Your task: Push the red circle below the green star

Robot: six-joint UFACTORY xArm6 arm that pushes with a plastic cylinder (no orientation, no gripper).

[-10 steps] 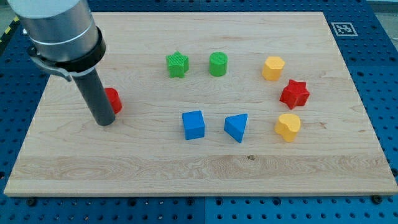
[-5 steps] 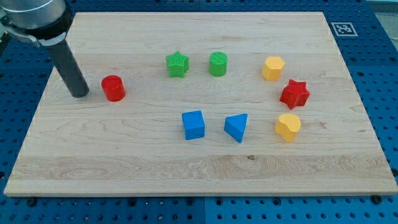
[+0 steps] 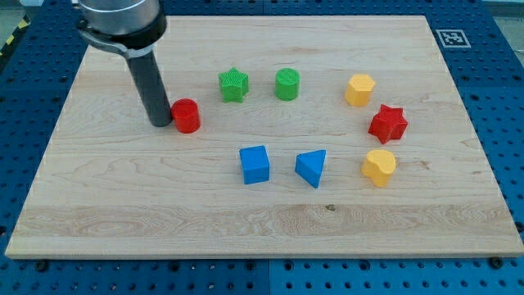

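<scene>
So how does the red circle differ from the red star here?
The red circle is a round cylinder; the red star has points. The red circle sits at the view's left, with my tip against its left side; the red star sits at the view's right between two yellow blocks, nowhere near the tip. Both are red.

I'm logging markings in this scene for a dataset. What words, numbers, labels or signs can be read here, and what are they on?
No readable words or numbers anywhere.
Fiducial marker: a black-and-white square pattern off the wooden board's top right corner; a code, not text.
The blocks and the arm show no lettering.
</scene>
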